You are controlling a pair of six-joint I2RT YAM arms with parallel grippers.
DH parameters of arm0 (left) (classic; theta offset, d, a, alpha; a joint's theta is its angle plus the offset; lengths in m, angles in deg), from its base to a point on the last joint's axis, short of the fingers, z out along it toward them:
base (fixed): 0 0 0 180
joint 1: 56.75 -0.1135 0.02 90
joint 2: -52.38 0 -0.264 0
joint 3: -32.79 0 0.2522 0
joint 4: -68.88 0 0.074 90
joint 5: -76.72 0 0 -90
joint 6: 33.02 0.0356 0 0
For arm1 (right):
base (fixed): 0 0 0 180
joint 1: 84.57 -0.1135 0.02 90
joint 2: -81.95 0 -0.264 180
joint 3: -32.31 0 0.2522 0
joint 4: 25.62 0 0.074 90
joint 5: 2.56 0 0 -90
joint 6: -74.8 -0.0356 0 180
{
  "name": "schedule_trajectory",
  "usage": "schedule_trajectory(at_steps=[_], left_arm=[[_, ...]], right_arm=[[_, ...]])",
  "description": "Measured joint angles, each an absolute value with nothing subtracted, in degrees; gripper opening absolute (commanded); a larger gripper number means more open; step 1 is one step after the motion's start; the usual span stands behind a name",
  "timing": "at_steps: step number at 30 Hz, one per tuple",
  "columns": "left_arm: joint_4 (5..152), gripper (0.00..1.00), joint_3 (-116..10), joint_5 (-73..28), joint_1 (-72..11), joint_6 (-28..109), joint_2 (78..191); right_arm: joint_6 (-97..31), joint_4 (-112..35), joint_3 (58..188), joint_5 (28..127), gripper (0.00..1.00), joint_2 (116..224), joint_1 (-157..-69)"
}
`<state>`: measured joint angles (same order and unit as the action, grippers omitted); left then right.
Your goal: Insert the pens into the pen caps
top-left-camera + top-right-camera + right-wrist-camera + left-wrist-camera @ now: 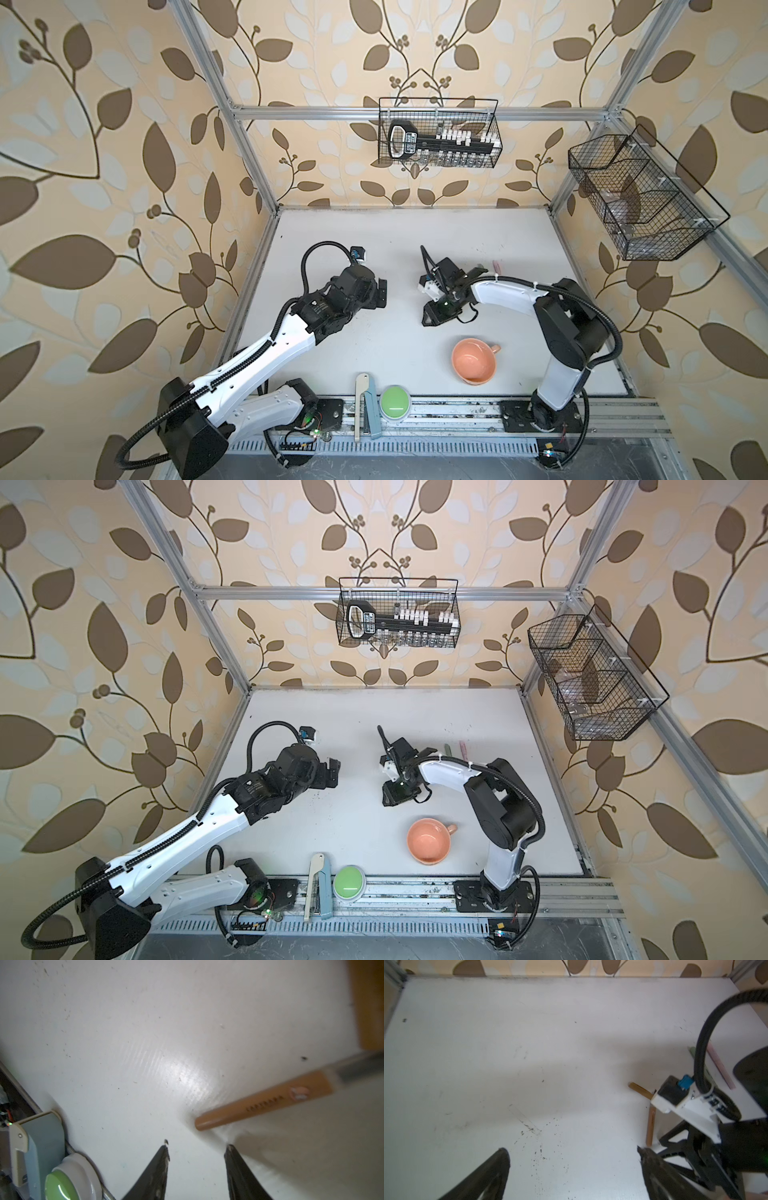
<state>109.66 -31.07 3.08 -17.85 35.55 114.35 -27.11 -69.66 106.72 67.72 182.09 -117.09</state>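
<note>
Wide apart and empty, the left gripper [574, 1159] hangs over the bare middle of the white table [374, 245]. The right gripper [198, 1152] is about half open with nothing between its fingers, its tips low over the table just short of the butt end of the tan pen [259, 1103].

Three pens show. The tan one lies flat on the table, uncapped, its clear neck and dark tip pointing away from the right gripper. The green pen [447, 749] and the pink pen [462, 748] lie side by side farther back, partly hidden by the right arm; whether they wear caps I cannot tell. One cap is plain to see, the tan cap [638, 1089], lying on the table with one end near the tan pen's tip.

One peach cup [473, 361] stands near the front right and holds nothing. There are two wire baskets. The one on the back wall [438, 133] holds a black-handled rack with white pieces and a row of small bottles. The one on the right wall [640, 195] is split by dividers, its contents too faint to tell.

One green button [395, 402] and one blue and cream tool [365, 407] sit on the front rail. Dark specks mark the table. Leaf-patterned wallpaper and a metal frame close it in.
</note>
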Motion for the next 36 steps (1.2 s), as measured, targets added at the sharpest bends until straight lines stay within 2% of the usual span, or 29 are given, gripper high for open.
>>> schedule_trajectory(at_steps=[7,11,15,19,23,34,36], left_arm=[[104.53,0.99,-32.21,-9.46,-17.83,39.64,131.27],[103.92,0.99,-37.61,-13.70,-17.28,40.66,140.28],[105.12,0.94,-45.65,-13.57,-13.98,40.71,146.72],[105.42,0.80,-52.39,-13.53,-8.95,39.99,152.89],[106.63,0.73,-54.48,-14.62,-7.29,39.35,158.18],[110.54,0.66,-58.35,-14.60,-7.53,38.46,164.43],[110.56,0.62,-58.64,-14.58,-7.53,38.35,164.52]], right_arm=[[-31.61,-63.70,95.81,66.27,0.51,159.40,-102.46],[-32.81,-62.08,92.58,64.92,0.51,152.13,-98.64],[-33.90,-60.35,88.51,64.07,0.51,148.39,-96.28],[-35.61,-57.75,83.64,62.84,0.52,145.24,-93.59],[-36.64,-56.09,81.52,61.60,0.52,143.93,-92.52],[-37.27,-53.14,79.46,59.70,0.52,142.46,-91.65],[-37.66,-52.70,79.13,59.50,0.52,142.46,-91.62]])
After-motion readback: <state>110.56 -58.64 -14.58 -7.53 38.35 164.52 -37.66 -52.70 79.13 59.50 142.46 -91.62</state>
